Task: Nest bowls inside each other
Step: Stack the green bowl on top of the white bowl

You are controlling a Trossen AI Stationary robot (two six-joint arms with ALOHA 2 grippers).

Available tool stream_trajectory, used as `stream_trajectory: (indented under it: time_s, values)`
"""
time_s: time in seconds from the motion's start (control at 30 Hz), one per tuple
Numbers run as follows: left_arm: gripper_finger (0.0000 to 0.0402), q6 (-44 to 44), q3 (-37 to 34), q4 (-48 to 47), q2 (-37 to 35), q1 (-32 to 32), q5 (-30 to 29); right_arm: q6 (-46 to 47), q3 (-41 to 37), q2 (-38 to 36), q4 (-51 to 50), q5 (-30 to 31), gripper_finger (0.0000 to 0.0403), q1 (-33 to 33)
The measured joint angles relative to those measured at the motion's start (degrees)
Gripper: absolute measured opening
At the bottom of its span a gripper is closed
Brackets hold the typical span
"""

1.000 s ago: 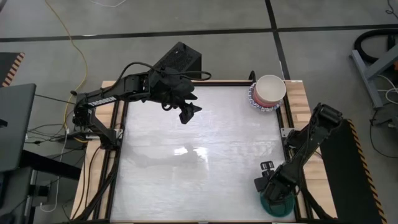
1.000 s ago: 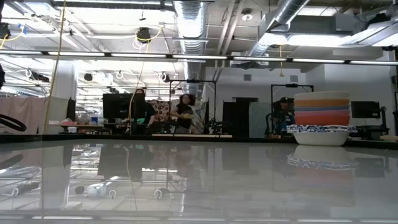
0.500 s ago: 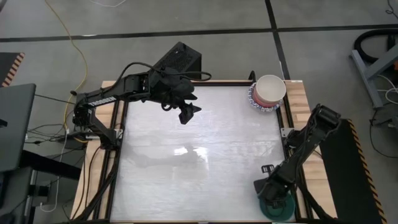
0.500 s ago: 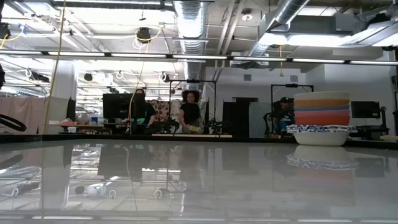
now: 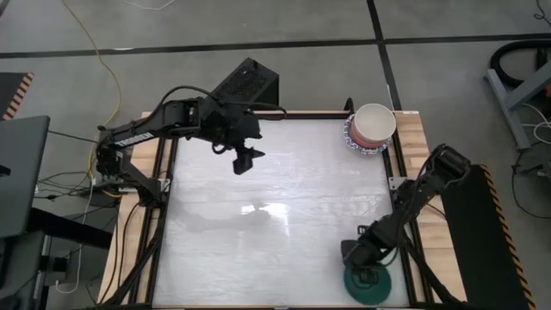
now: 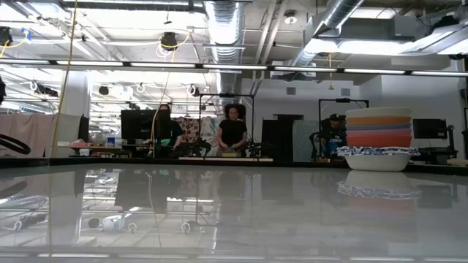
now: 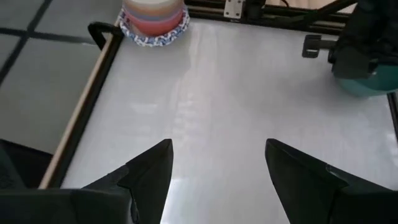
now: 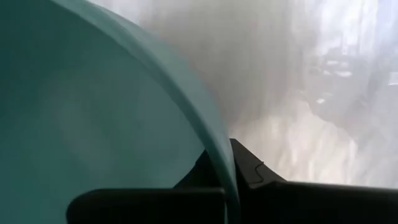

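While bent low at the table's near right corner, right gripper clamped on teal bowl rim. Left gripper raised over far left side, fingers wide apart, holding nothing. Stack of bowls at far right corner.

Grey concrete floor around table; open workshop, ceiling ducts, strip lights, people at far desks.

**No readable text**

No legible words, labels, brands, numbers or signs in any view. The blue markings on the rim of the lowest white bowl, right side of the low view, are pattern only, not lettering.
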Motion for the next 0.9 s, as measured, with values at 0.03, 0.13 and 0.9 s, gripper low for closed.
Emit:
stream_trajectory:
  time_s: [0.03, 0.13, 0.9]
  values:
    - [0.0245, 0.8, 0.0, -0.3, -0.5, 0.2, 0.2, 0.2, 0.0, 0.0, 0.6, 0.1, 0.0008, -1.0]
    - [0.0245, 2.4, 0.0, -0.8, -2.6, 1.0, 0.5, 1.2, 0.2, -0.3, 2.0, 0.5, 0.0008, -4.2]
    - [0.0245, 7.1, 0.0, -3.3, -14.5, 4.7, -4.7, 3.8, 12.5, -3.3, -9.9, 0.5, 0.0008, -33.6]
